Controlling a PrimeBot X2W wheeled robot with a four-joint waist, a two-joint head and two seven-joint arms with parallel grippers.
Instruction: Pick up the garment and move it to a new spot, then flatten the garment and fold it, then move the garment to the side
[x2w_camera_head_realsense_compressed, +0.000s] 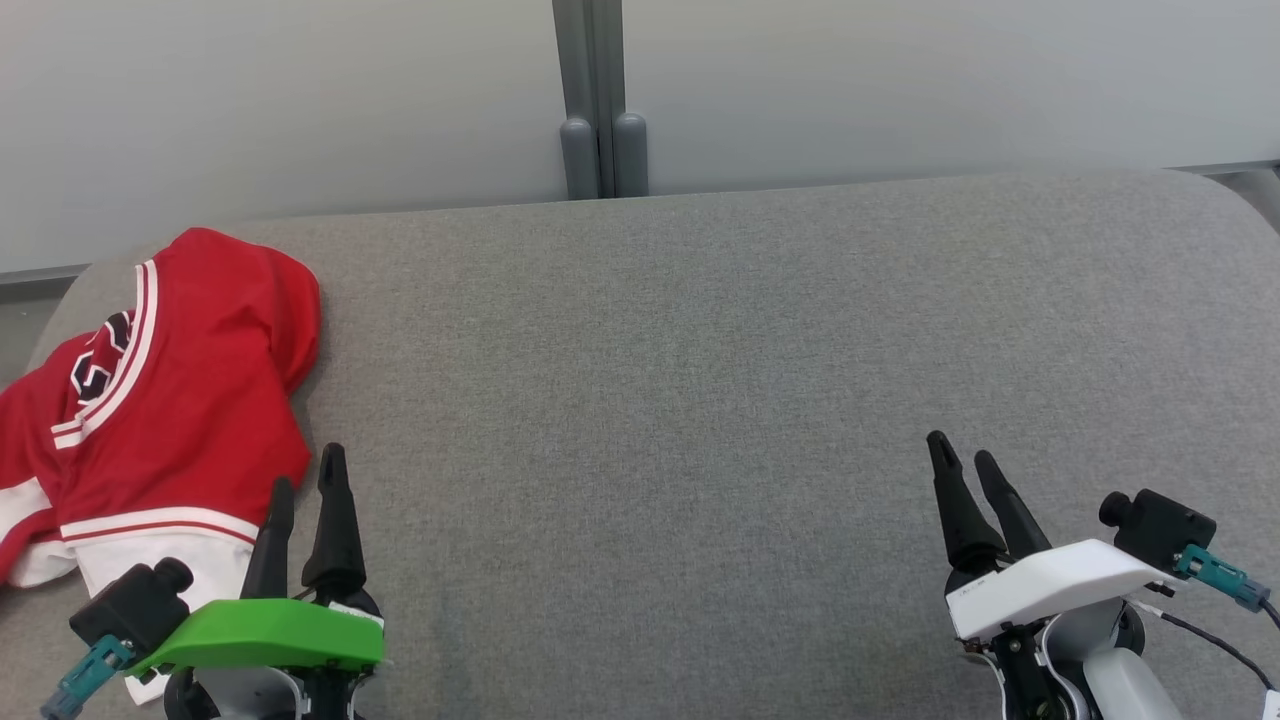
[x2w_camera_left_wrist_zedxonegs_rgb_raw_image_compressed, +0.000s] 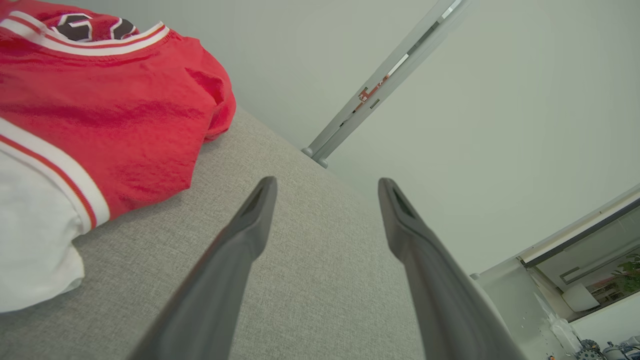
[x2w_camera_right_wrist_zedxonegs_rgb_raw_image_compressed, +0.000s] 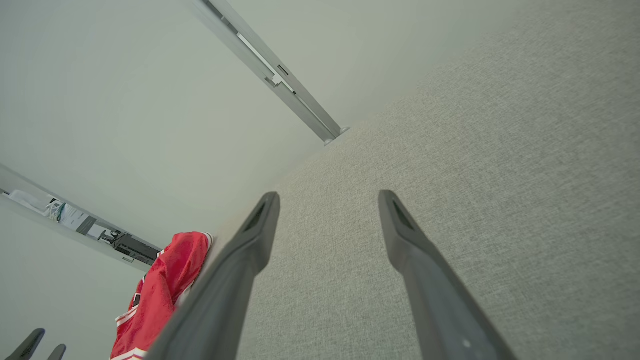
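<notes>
Our left pincer (x2w_camera_head_realsense_compressed: 308, 470), under a green shell, has its two dark fingers apart and holds nothing. Just to its left lies a red sports jersey (x2w_camera_head_realsense_compressed: 180, 400) with white striped trim and a white hem, bunched and rumpled. It rests on the grey woven surface (x2w_camera_head_realsense_compressed: 700, 400) that stretches ahead of both pincers to a pale wall (x2w_camera_head_realsense_compressed: 300, 100) and a grey post (x2w_camera_head_realsense_compressed: 600, 100). Our right pincer (x2w_camera_head_realsense_compressed: 960, 450), under a white shell, is well apart from the jersey, its fingers also spread and empty.

We judge that the task is at its start. The jersey is not yet picked up, and the moving, flattening and folding are all left to do.

Dark characters outlined in white show near the jersey's neckline, but a fold hides too much of them to read.
</notes>
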